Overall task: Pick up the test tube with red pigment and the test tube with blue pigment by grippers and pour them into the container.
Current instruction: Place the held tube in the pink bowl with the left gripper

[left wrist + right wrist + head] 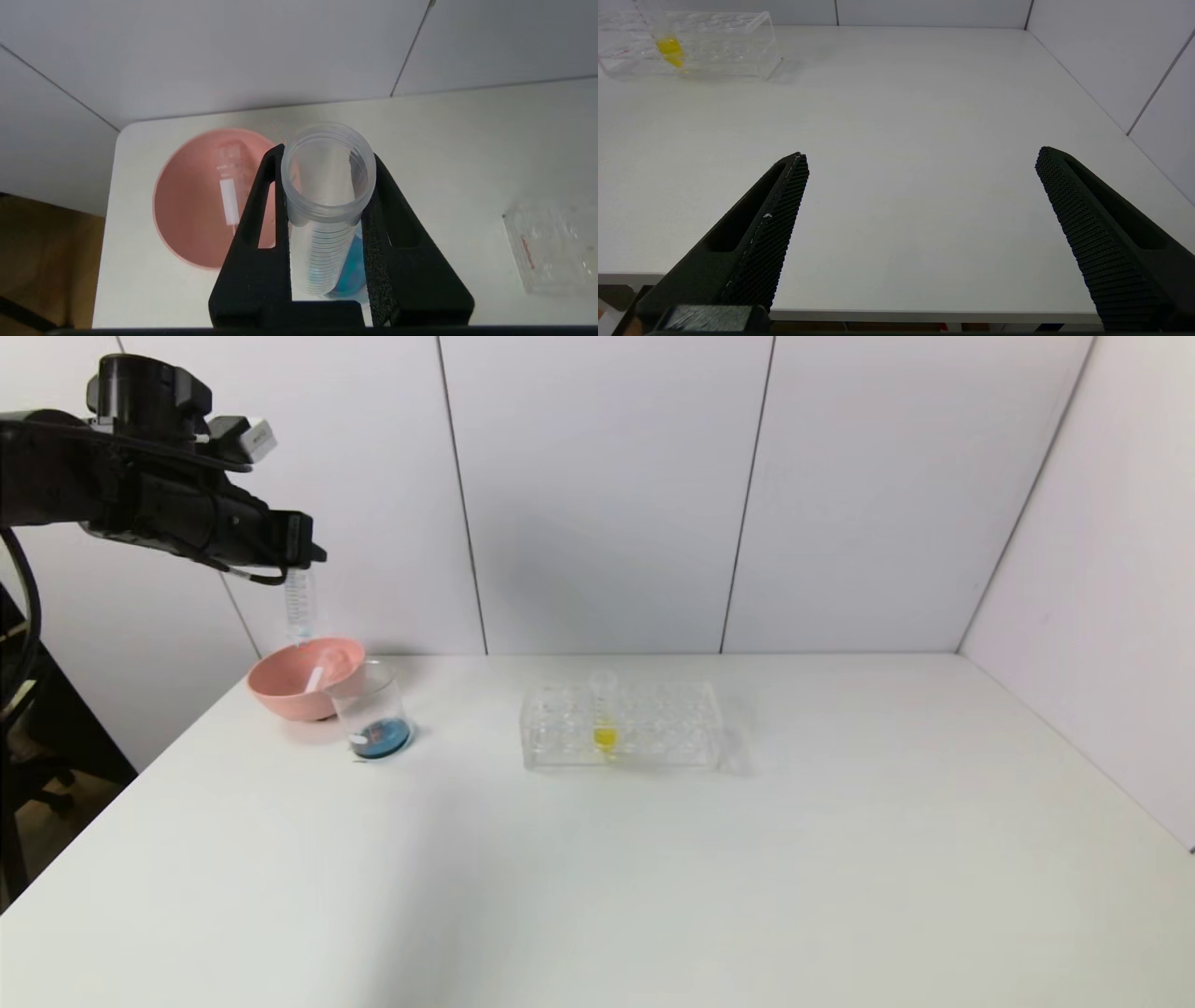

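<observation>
Head view: left gripper [297, 553] clamps an emptied test tube [299, 607] above the pink bowl [280, 695] near the table's [653, 859] far-left corner; lowering before release should prevent bouncing. Right gripper [920, 163] stands wide.

White table [653, 877] — bowl [289, 695], container [372, 714], rack [621, 723].

We count two grippers: left gripper [327, 196], right gripper [920, 186] | three test tubes [300, 602] [318, 674] [604, 709] | one pink bowl [280, 695] | one beaker [372, 714] | one clear rack [672, 728] | one table [653, 877]
</observation>
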Controlling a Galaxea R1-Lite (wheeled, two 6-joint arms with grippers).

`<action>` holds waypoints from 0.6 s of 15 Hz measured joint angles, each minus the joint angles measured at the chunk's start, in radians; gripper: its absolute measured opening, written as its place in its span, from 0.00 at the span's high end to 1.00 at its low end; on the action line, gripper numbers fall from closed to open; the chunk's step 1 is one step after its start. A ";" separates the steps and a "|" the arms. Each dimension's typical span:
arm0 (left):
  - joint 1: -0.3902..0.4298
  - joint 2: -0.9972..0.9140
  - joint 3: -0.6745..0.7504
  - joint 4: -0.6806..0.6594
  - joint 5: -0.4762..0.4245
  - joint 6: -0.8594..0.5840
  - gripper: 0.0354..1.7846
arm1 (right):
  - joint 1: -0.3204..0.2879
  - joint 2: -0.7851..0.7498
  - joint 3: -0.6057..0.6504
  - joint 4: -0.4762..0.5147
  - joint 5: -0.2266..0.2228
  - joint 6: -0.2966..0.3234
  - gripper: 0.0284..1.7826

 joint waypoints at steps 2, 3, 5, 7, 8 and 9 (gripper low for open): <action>0.002 0.021 0.026 -0.108 0.002 0.000 0.76 | 0.000 0.000 0.000 0.000 0.000 0.000 0.00; 0.003 0.032 0.038 -0.138 0.004 0.000 0.76 | 0.000 0.000 0.000 0.000 0.000 0.000 0.00; 0.007 0.051 0.057 -0.175 0.004 -0.001 0.76 | 0.000 0.000 0.000 0.000 0.000 0.000 0.00; 0.020 0.066 0.089 -0.216 0.003 -0.003 0.76 | 0.000 0.000 0.000 0.000 0.000 0.000 0.00; 0.027 0.072 0.110 -0.246 0.003 -0.002 0.76 | 0.000 0.000 0.000 0.000 0.000 0.000 0.00; 0.033 0.077 0.139 -0.285 0.003 -0.002 0.76 | -0.001 0.000 0.000 0.000 0.000 0.000 0.00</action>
